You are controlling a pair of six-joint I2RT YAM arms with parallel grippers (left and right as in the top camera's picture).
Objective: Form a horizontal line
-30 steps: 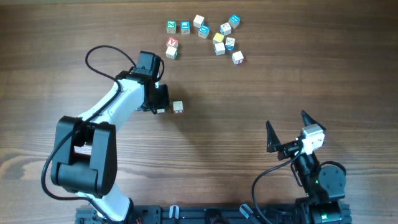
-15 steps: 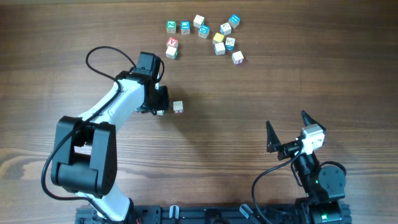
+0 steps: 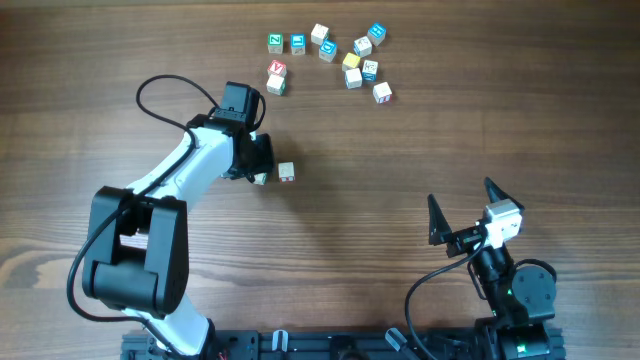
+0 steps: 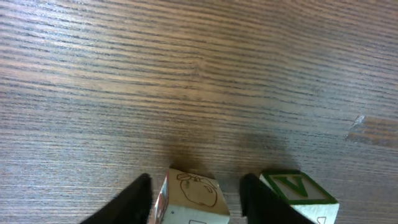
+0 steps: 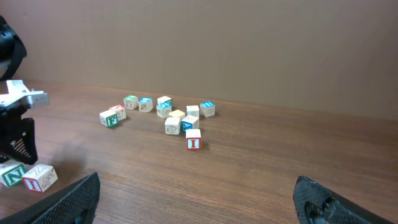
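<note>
No straight row of five whitish cubes shows. My left gripper (image 3: 259, 174) stands over the middle of the table, its fingers either side of a pale cube with an apple drawing (image 4: 194, 194), with small gaps to it. That cube rests on the wood. A second cube with a green V face (image 4: 297, 188) sits just right of it, apart; it also shows in the overhead view (image 3: 286, 172). My right gripper (image 3: 463, 222) is open and empty near the front right; its finger tips show in the right wrist view (image 5: 199, 202).
A loose cluster of several colourful letter cubes (image 3: 330, 52) lies at the far middle of the table, also in the right wrist view (image 5: 168, 115). A lone red-lettered cube (image 5: 193, 142) sits at its near edge. The left arm's cable (image 3: 160, 85) loops to the left.
The left gripper has shifted slightly and its wrist turned a little; the cube under it shows a bit further right. The right arm has not moved.
</note>
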